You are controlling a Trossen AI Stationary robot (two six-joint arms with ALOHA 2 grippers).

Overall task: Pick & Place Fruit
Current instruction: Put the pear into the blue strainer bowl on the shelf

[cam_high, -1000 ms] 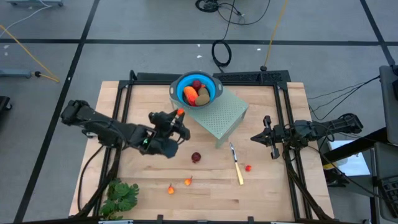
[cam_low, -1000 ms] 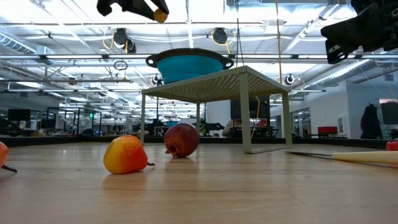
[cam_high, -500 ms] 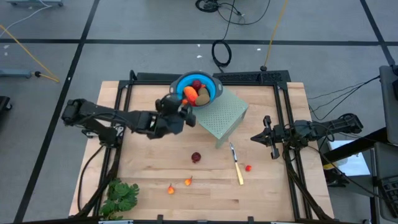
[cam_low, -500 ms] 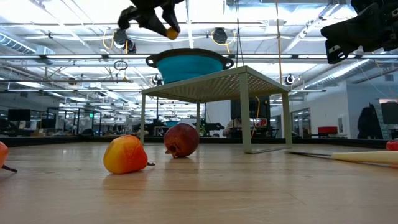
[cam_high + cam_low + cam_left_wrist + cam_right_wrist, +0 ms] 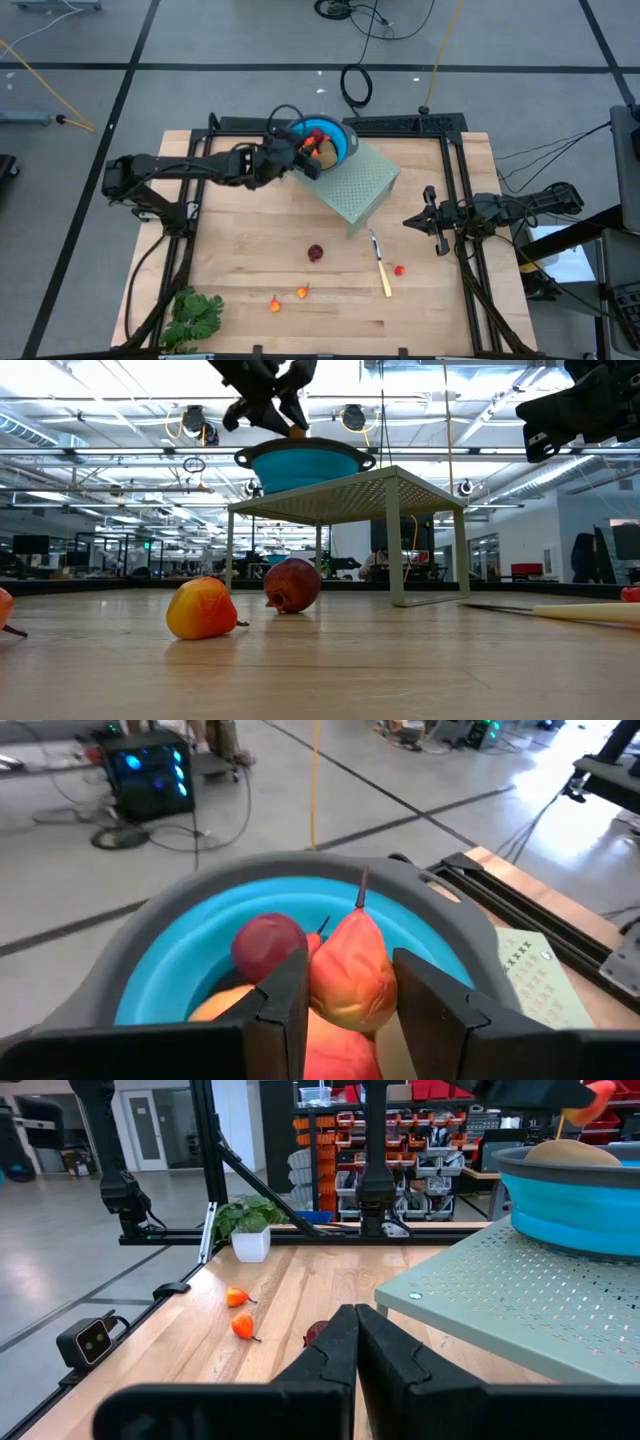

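Orange-red fruit (image 5: 347, 975) sits pinched in the left gripper (image 5: 350, 1010) over the blue bowl (image 5: 180, 970), a grip only the left wrist view shows clearly. Overhead, the right gripper (image 5: 432, 222) waits closed by the table's right edge, and a dark red ball (image 5: 316, 253) lies on the wood.

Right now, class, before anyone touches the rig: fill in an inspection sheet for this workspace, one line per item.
Surface: wooden table with a pale green perforated stand on it.
Job's things: blue bowl on the stand holds several fruits; dark red ball, two small orange-red pieces and a tiny red bit lie on the table.
Clutter: yellow-handled knife; leafy green bunch.
Grippers: left pincer above the bowl, holding an orange-red fruit; right pincer shut, waiting at the table's right side, holding nothing.
Cables: black coil and yellow cable on the floor.
Surroundings: grey floor; shelving beyond the table.
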